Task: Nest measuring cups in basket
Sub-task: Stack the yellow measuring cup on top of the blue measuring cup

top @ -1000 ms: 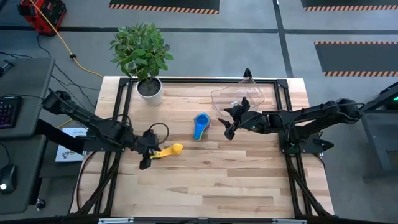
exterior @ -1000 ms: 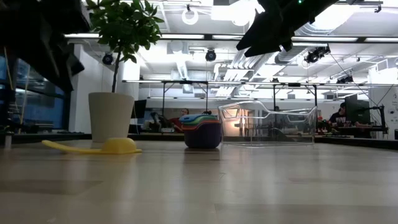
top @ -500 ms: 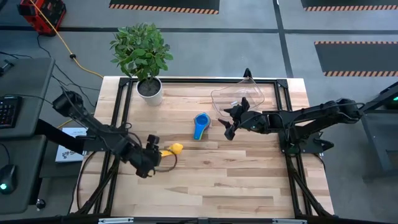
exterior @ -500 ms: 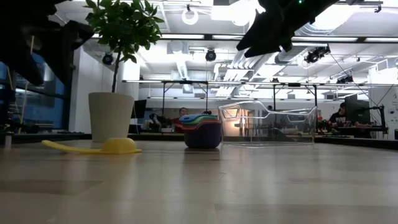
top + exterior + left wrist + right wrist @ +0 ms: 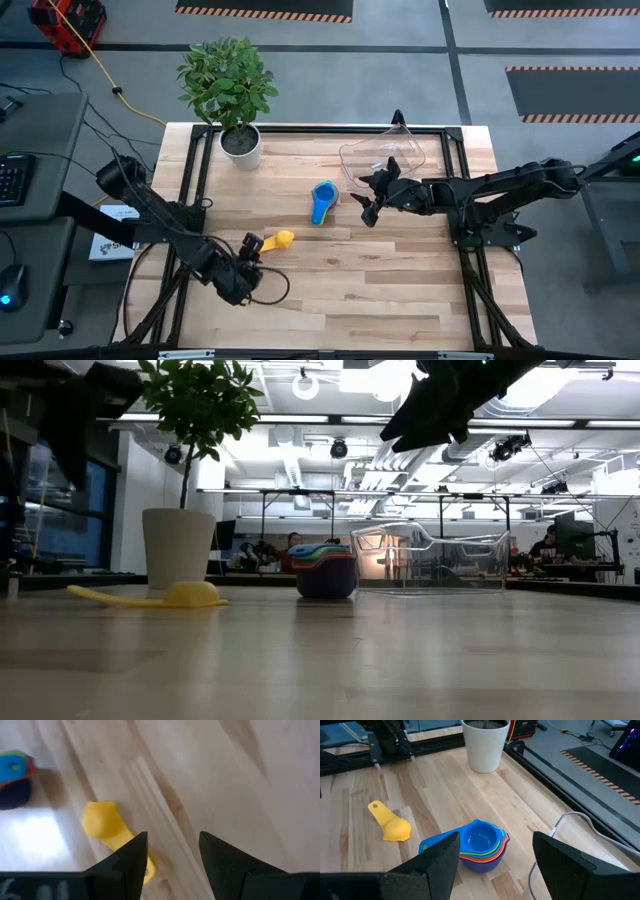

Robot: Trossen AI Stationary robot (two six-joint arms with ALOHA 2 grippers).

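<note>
A yellow measuring cup (image 5: 278, 240) lies bowl down on the table, apart from the others; it also shows in the low view (image 5: 188, 594). The other cups (image 5: 323, 200) sit nested in one stack, dark blue outermost and light blue innermost (image 5: 480, 844), beside the clear basket (image 5: 382, 155). My left gripper (image 5: 252, 252) is open just short of the yellow cup's handle end (image 5: 146, 870) and touches nothing. My right gripper (image 5: 367, 203) is open in the air between the stack and the basket (image 5: 430, 560).
A white plant pot (image 5: 241, 145) with a leafy plant stands at the table's far left corner. Bare wood lies across the near half of the table (image 5: 380, 290). Black frame rails run along the table's edges.
My left arm has swung toward the table's near edge and turned, so the gripper has drawn back from beside the yellow cup's handle to a spot nearer the near edge. The yellow cup has stayed where it lay. The right arm has kept still.
</note>
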